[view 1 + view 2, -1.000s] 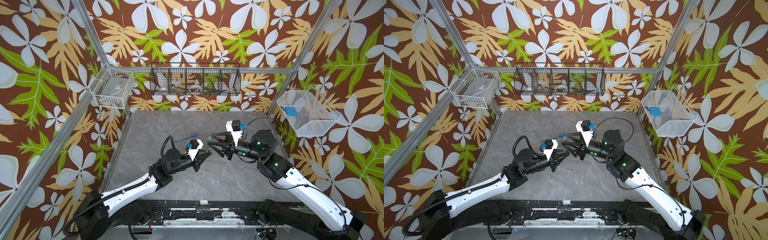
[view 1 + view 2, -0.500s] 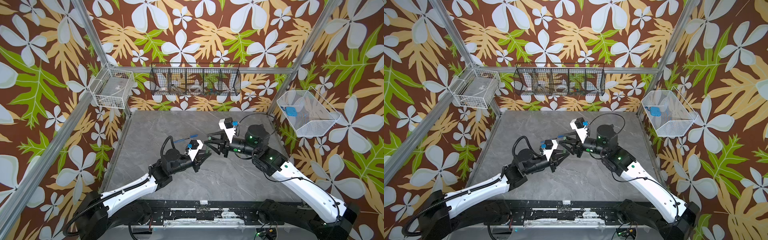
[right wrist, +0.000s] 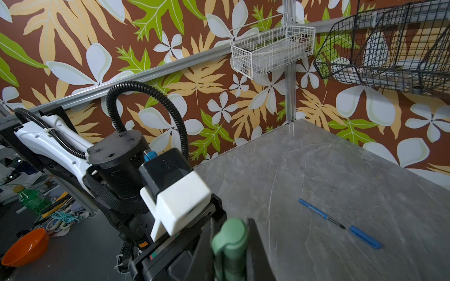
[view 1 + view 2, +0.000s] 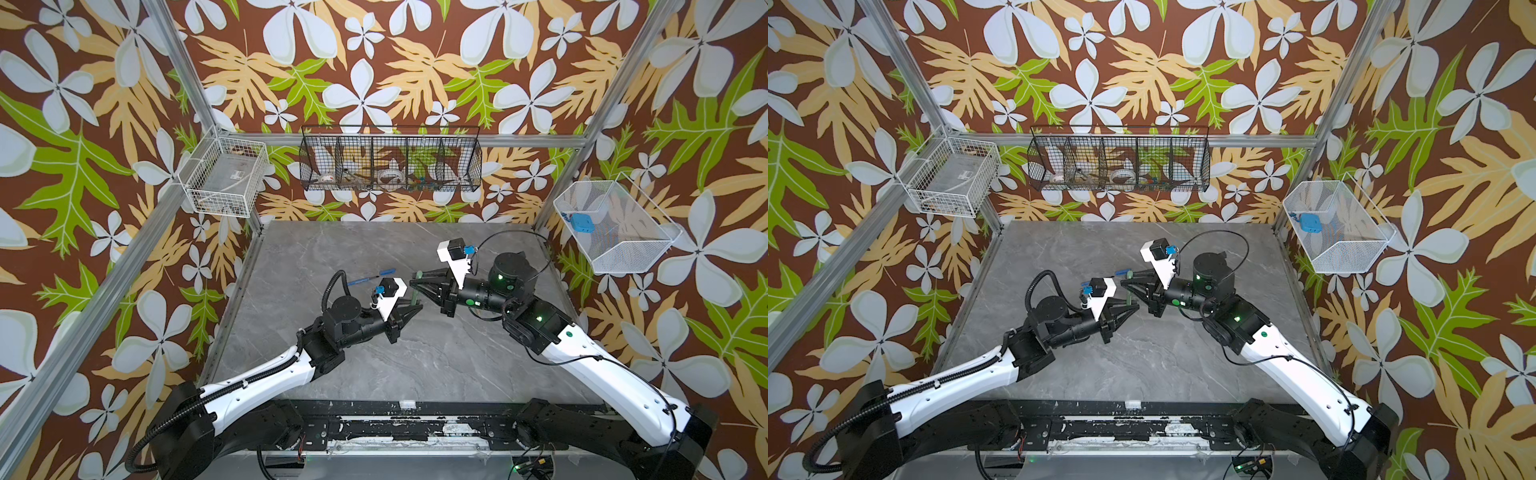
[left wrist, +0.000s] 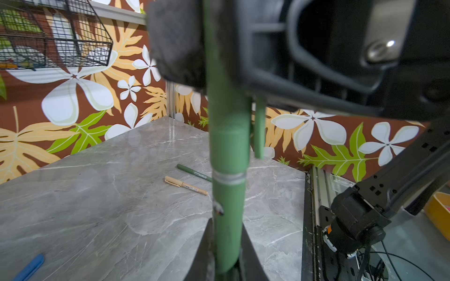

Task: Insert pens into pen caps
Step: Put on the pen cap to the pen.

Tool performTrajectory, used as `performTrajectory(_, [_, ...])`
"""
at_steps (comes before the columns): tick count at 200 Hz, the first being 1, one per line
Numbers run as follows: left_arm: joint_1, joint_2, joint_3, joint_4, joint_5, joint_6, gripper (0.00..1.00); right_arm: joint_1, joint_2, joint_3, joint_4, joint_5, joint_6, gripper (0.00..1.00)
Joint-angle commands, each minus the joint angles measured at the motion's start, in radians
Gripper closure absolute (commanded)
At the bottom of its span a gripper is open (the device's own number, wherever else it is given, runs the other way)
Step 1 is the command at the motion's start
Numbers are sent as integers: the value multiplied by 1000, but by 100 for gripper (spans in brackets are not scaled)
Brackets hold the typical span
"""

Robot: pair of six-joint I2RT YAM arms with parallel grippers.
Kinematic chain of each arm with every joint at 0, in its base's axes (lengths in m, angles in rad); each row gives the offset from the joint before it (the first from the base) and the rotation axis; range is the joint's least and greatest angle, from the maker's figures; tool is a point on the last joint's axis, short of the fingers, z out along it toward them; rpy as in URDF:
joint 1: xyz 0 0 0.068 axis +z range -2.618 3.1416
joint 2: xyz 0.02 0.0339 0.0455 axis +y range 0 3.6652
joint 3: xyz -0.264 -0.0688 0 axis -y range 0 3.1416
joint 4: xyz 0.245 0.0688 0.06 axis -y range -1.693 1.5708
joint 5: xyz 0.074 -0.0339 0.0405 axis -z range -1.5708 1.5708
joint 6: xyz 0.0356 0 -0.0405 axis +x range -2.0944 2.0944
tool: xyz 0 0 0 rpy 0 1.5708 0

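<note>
Marble tabletop [image 4: 415, 357]: tan pen [image 5: 186, 186] and green pen [image 5: 192, 172] look capped, left gripper [image 4: 409, 311] clamping second green pen [image 5: 227, 219], right gripper [image 4: 419, 283] pinching its green cap [image 3: 230, 238] on — blue pen [image 3: 321, 214], blue cap [image 3: 365, 236] still separate.

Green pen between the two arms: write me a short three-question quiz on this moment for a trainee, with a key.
1. True or false: the blue pen on the table already wears its blue cap.
2. What do the left jaws grip? A) the green pen B) the blue cap C) nothing
3. Fill in: the right jaws are shut on the ____.
Key: 1 false, the blue cap lies loose just off the pen's tip; 2 A; 3 green cap.
</note>
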Motion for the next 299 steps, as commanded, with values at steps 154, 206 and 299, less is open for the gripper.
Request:
performTrajectory(154, [138, 5, 240, 196, -5, 44, 100, 3, 0, -182, -86, -74, 81, 100])
performTrajectory(206, [144, 24, 297, 204, 62, 38, 100, 5, 32, -218, -79, -100, 92, 100])
performTrajectory(299, [131, 15, 53, 105, 162, -89, 100, -80, -101, -57, -141, -43, 24, 53])
